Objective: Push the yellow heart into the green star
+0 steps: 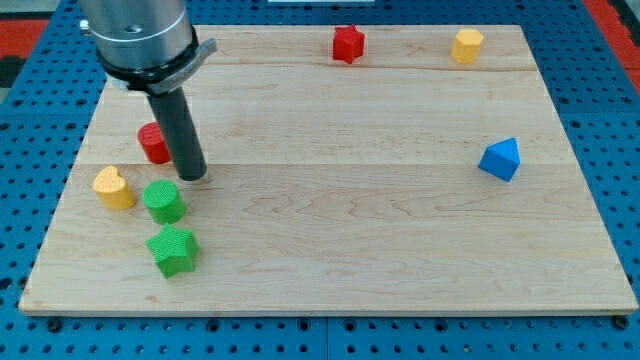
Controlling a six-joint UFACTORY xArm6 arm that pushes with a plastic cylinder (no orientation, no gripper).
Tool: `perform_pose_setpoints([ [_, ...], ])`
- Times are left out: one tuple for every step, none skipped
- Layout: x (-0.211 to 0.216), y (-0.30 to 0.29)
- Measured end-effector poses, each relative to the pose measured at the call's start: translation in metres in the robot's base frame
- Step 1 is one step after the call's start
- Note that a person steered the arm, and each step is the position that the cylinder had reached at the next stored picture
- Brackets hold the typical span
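The yellow heart [114,188] lies near the board's left edge. The green star [173,250] lies below and to the right of it, near the view's bottom. A green cylinder [163,201] stands between them, just right of the heart and just above the star. My tip [192,176] rests on the board right of the heart, just above and right of the green cylinder, apart from both. A red cylinder [153,143] stands close to the rod's left side, partly hidden by it.
A red star [348,44] and a yellow hexagonal block [466,46] lie near the board's top edge. A blue pyramid-like block [500,159] lies at the right. The wooden board [350,220] sits on a blue perforated table.
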State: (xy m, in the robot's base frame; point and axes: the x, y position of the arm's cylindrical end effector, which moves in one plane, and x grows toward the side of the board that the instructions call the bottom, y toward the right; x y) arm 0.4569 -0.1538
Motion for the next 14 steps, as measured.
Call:
perform_pose_setpoints([
  [0.005, -0.002],
  [0.007, -0.004],
  [0.007, -0.004],
  [0.007, -0.01],
  [0.007, -0.037],
  [0.007, -0.058],
  [0.007, -0.075],
  [0.005, -0.075],
  [-0.013, -0.094],
  [0.004, -0.113],
  [0.023, -0.114],
  [0.05, -0.114],
  [0.058, -0.099],
  [0.028, -0.114],
])
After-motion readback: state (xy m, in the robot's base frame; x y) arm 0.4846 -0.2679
